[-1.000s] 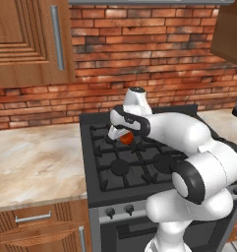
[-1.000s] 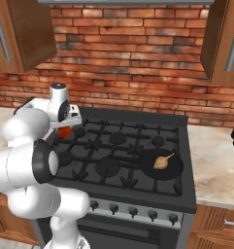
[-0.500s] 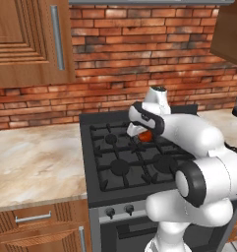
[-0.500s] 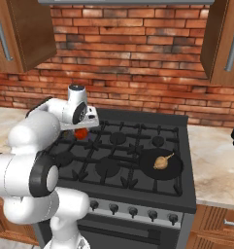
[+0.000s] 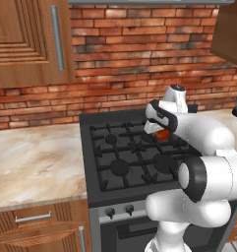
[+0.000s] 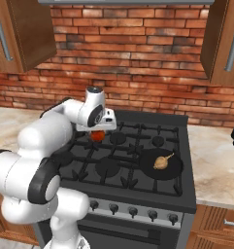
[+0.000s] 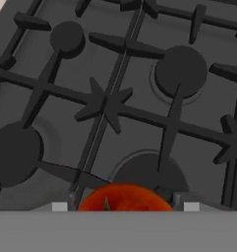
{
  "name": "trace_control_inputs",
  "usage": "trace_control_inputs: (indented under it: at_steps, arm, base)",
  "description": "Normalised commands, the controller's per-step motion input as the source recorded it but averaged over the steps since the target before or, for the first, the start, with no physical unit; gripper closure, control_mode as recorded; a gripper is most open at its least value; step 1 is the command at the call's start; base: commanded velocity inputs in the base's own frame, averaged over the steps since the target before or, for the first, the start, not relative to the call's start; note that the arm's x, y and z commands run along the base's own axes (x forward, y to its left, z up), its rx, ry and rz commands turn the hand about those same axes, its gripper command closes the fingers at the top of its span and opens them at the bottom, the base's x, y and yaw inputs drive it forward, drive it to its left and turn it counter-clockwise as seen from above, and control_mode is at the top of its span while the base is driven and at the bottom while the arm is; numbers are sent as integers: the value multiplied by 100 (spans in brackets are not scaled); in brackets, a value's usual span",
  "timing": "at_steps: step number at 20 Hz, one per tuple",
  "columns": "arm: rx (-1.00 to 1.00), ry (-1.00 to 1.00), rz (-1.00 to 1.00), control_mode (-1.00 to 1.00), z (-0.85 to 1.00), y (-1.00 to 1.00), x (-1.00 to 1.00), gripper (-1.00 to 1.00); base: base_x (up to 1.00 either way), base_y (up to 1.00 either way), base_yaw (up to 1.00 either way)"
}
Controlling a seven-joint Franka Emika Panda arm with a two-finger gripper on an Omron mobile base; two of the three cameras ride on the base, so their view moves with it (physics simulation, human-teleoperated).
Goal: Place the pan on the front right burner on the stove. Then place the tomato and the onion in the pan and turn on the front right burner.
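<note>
I am holding the tomato (image 6: 98,136) pinched in my jaws, above the stove (image 6: 138,160) grates, over its left-centre part. In the hand view the tomato (image 7: 124,198) is sitting low between my fingertips, burners below it. The pan (image 6: 162,166) is sitting on the front right burner, and the onion (image 6: 160,162) is lying inside it, well apart from the tomato.

A red brick wall (image 5: 130,54) runs across the upper half of both base views. Brown wooden cabinets (image 5: 29,42) with long metal handles (image 5: 56,37) hang at the upper left and upper right (image 6: 224,41). A beige marbled surface (image 5: 34,165) fills the left of the left base view and reappears at lower right (image 6: 215,165) in the right one. Wooden drawers (image 5: 36,221) sit below it.
</note>
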Motion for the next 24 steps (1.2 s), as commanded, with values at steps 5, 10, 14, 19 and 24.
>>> trace_control_inputs:
  at_steps: [5,10,14,19,24]
  arm:
    - [0,0,-10,-100,0,-69,2,100]
    - [0,1,-11,-100,0,-66,9,100]
    - [0,3,-11,-100,0,-67,3,100]
    - [0,3,-9,-100,-5,-55,0,100]
    - [0,4,-7,-100,-13,-50,0,100]
  base:
    - [0,0,0]
    - [0,0,0]
    - [0,0,0]
    - [0,0,0]
    - [0,0,0]
